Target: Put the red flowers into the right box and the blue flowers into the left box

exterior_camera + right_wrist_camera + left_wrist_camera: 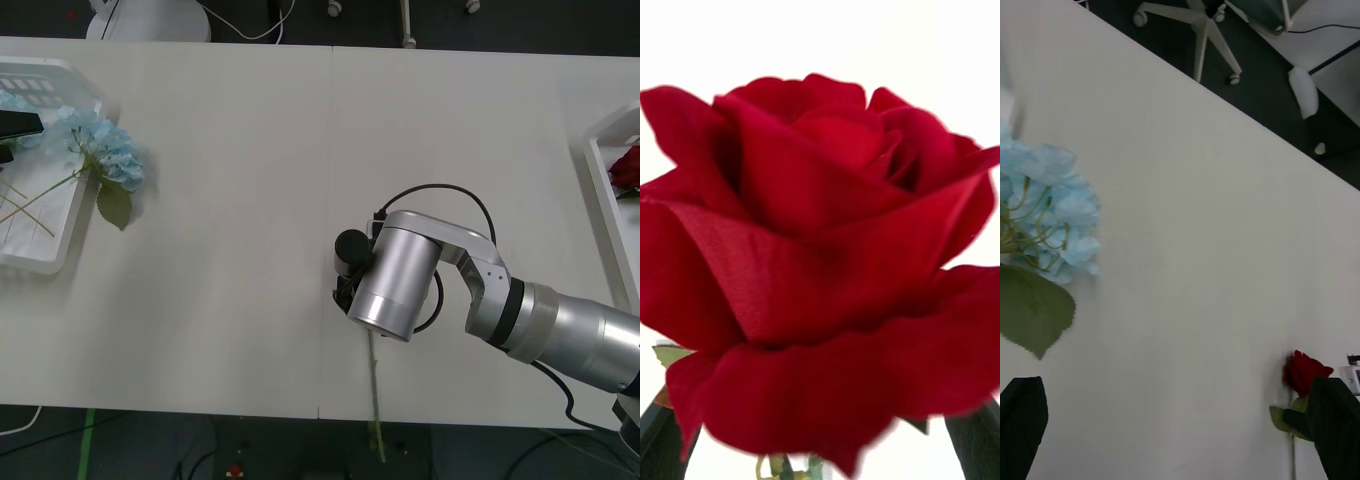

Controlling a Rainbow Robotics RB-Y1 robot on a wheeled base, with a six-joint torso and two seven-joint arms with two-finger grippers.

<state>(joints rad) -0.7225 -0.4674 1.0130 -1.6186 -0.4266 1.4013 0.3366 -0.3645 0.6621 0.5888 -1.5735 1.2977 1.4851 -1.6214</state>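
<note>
Rose [820,270] on table [250,150] near front edge, stem trailing off it | right pincer [820,457] open, low astride stem for pickup | left pincer [1180,427] open above blue flower [105,150] draped over left box [60,250] rim | right box [605,190] well apart.

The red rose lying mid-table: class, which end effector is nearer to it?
Right. The right end effector sits at the red rose; the left end effector is far off by the left box.

Red rose [820,270] mid-table; blue flower [105,152] overhanging left box [40,262].
</note>
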